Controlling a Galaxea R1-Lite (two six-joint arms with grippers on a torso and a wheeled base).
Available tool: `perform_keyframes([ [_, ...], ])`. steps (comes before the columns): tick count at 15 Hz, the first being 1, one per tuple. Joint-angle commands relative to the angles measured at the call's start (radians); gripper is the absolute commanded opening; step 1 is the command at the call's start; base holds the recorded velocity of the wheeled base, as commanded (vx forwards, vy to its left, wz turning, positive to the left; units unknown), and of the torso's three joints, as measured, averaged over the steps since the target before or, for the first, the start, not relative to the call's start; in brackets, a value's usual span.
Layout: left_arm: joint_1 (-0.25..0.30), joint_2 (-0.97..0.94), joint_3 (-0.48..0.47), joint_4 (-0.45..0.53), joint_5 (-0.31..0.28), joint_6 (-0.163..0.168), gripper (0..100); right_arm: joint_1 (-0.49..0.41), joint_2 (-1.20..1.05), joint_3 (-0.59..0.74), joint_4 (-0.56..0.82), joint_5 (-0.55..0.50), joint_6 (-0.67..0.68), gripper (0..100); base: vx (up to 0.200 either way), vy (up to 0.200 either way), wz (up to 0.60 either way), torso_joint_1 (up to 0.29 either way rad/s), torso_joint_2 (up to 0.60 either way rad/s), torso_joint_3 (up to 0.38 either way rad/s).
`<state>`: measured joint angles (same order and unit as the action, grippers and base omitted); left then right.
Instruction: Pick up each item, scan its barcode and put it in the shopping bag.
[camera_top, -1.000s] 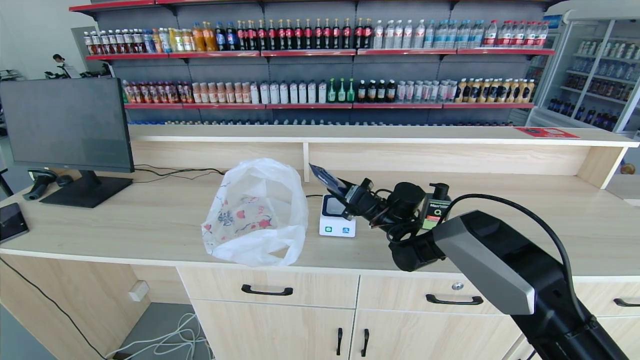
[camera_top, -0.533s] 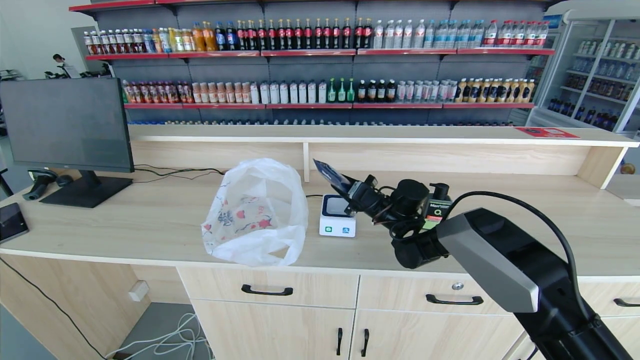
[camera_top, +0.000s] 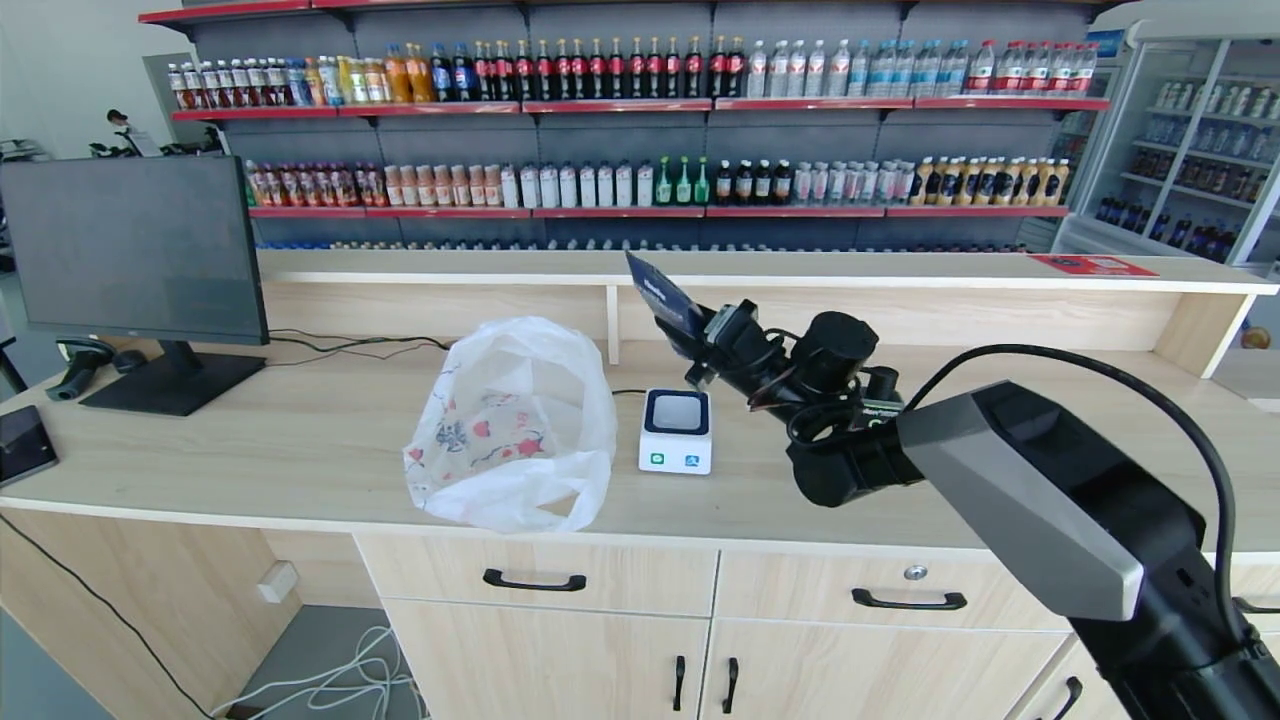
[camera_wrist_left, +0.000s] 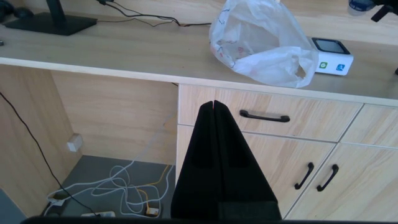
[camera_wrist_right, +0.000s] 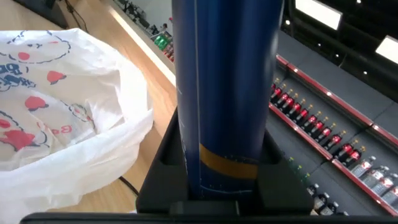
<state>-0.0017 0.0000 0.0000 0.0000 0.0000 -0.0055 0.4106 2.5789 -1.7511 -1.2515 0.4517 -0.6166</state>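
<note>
My right gripper (camera_top: 697, 335) is shut on a dark blue packet (camera_top: 662, 294), holding it tilted in the air above and slightly behind the white scanner box (camera_top: 676, 431). In the right wrist view the blue packet (camera_wrist_right: 225, 81) stands between the fingers, with the white shopping bag (camera_wrist_right: 59, 118) to its left. The shopping bag (camera_top: 512, 426) with red prints sits on the counter just left of the scanner. My left gripper (camera_wrist_left: 214, 124) is shut and empty, hanging low in front of the counter's drawers, below the bag (camera_wrist_left: 264, 40).
A monitor (camera_top: 135, 260) stands at the counter's left end, with a handheld scanner (camera_top: 78, 364) and a dark device (camera_top: 24, 442) beside it. A raised wooden ledge (camera_top: 760, 270) runs behind the counter. A dark pump bottle (camera_top: 872, 410) stands behind my right arm.
My right gripper has lifted the blue packet up and slightly back from just over the scanner, uncovering the scanner's top. The bag has not moved.
</note>
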Motion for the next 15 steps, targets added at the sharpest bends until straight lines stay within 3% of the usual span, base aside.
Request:
perform_keyframes([
  [1, 0.0, 0.0, 0.0, 0.0, 0.0, -0.001, 0, 0.002, -0.109, 0.044, 0.003, -0.013, 0.017, 0, 0.0, 0.0, 0.0, 0.0, 0.0, 0.0],
  [4, 0.0, 0.0, 0.0, 0.0, 0.0, -0.001, 0, -0.004, -0.174, 0.159, -0.005, -0.044, 0.069, 0, 0.0, 0.0, 0.0, 0.0, 0.0, 0.0],
  [7, 0.0, 0.0, 0.0, 0.0, 0.0, -0.001, 0, 0.002, -0.217, 0.194, -0.008, -0.103, 0.13, 0, 0.0, 0.0, 0.0, 0.0, 0.0, 0.0],
  [9, 0.0, 0.0, 0.0, 0.0, 0.0, -0.001, 0, 0.004, -0.258, 0.291, -0.075, -0.14, 0.23, 0, 0.0, 0.0, 0.0, 0.0, 0.0, 0.0],
  [11, 0.0, 0.0, 0.0, 0.0, 0.0, -0.001, 0, -0.004, -0.309, 0.467, -0.226, -0.229, 0.347, 0, 0.0, 0.0, 0.0, 0.0, 0.0, 0.0],
  [13, 0.0, 0.0, 0.0, 0.0, 0.0, -0.001, 0, -0.015, -0.388, 0.634, -0.304, -0.254, 0.385, 0, 0.0, 0.0, 0.0, 0.0, 0.0, 0.0],
  [15, 0.0, 0.0, 0.0, 0.0, 0.0, -0.001, 0, -0.041, -0.56, 0.933, -0.319, -0.258, 0.388, 0, 0.0, 0.0, 0.0, 0.0, 0.0, 0.0],
])
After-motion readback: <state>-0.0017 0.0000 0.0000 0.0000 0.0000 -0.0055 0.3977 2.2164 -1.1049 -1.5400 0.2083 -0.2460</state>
